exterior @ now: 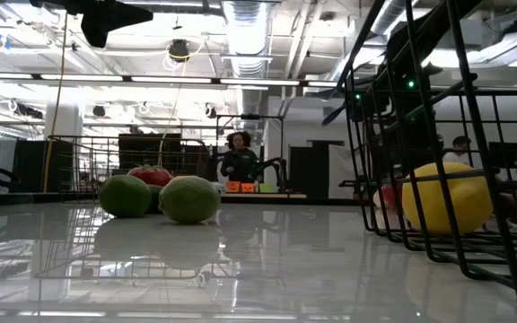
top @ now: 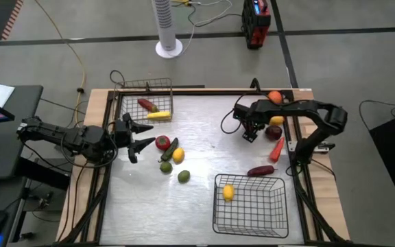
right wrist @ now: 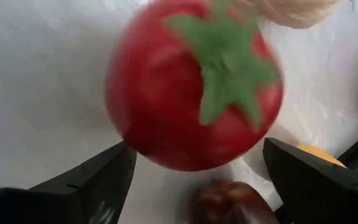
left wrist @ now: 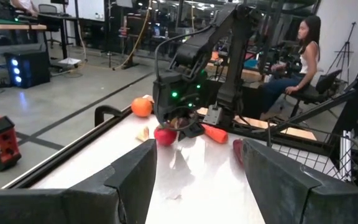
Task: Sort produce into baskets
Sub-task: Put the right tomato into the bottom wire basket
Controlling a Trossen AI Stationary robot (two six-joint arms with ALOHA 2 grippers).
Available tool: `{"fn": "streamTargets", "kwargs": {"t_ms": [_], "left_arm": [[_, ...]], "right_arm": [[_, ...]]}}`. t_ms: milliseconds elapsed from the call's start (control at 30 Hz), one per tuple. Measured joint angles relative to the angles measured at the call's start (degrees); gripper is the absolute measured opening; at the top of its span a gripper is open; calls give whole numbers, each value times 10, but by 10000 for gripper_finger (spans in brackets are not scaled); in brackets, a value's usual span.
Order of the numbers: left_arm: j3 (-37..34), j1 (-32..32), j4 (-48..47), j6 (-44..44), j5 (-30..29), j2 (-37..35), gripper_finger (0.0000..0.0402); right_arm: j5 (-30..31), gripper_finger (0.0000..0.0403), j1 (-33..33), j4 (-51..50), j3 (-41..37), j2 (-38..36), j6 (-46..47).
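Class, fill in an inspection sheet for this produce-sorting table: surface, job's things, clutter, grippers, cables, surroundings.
Surface: glossy white table, bare in the middle.
Job's things: grey basket holds a red and a yellow piece; black basket holds a lemon; loose pieces lie at mid-table and the right edge.
Clutter: nothing seen.
Grippers: left gripper open beside the central cluster; right gripper open over a tomato.
Cables: yellow cable on the floor.
Surroundings: white fan, seated person.

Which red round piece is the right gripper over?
The red tomato by the table's right edge, under the right gripper; the other tomato lies near the left gripper.
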Motion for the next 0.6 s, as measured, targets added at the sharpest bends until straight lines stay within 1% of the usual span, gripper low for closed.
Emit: {"fn": "streamTargets", "kwargs": {"t_ms": [200,300,400,600], "left_arm": [[0,0,0,0,0,0,223],[0,0,0,-1,4,0,223],[0,0,0,1,3,0,223],[0,0,2,1,0,0,223]], "right_arm": [[-7,332,5,20,0,7,-9],[-16,324,14,9,0,-7,-8],[-18,331,21,7,0,-29,0],[-20,372,43,17,0,-71,12]]}}
